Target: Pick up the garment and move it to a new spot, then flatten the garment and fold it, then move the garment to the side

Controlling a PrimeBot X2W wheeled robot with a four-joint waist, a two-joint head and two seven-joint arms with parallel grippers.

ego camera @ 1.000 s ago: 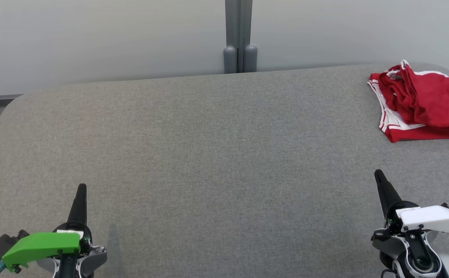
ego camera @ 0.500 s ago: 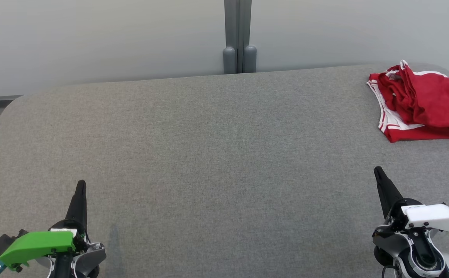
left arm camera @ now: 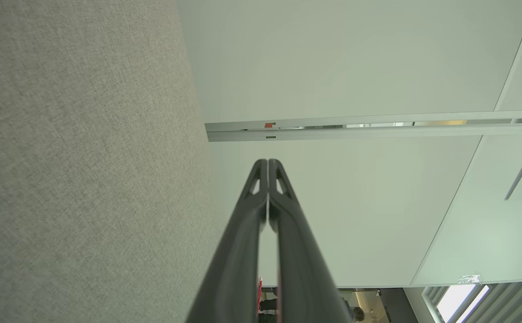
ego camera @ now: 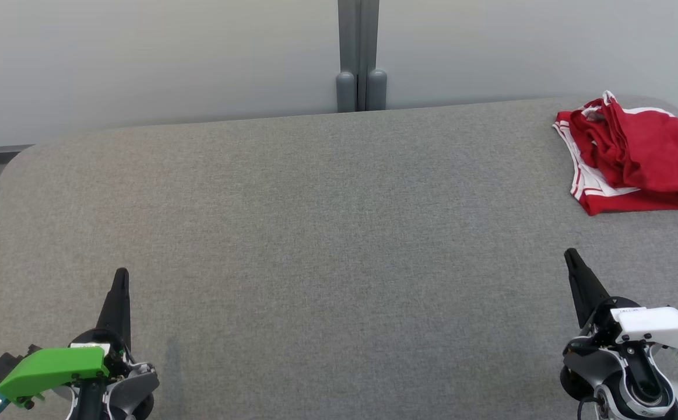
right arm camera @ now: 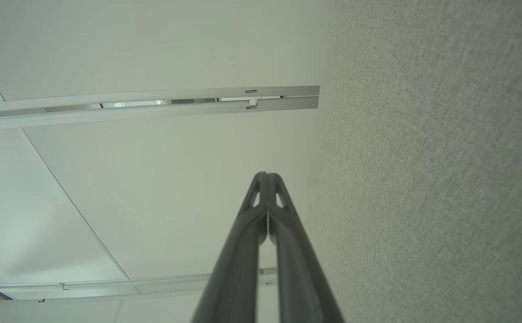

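The garment (ego camera: 636,154) is red with white trim, lying crumpled at the far right of the grey felt table (ego camera: 327,221); its right side runs past the head view's edge. My left gripper (ego camera: 120,274) is at the lower left, fingers pressed together and holding nothing, far from the garment. My right gripper (ego camera: 569,254) is at the lower right, also shut and empty, a short way in front of the garment. In the left wrist view my left gripper (left arm camera: 268,161) shows its tips touching. In the right wrist view my right gripper (right arm camera: 266,175) likewise has its tips together.
A pale partition wall (ego camera: 158,58) with a grey post (ego camera: 361,55) stands behind the table's far edge. The table's corners are rounded at the far left and far right. A wide stretch of bare felt lies between the grippers and the garment.
Both grippers have risen very slightly. The garment has not moved.
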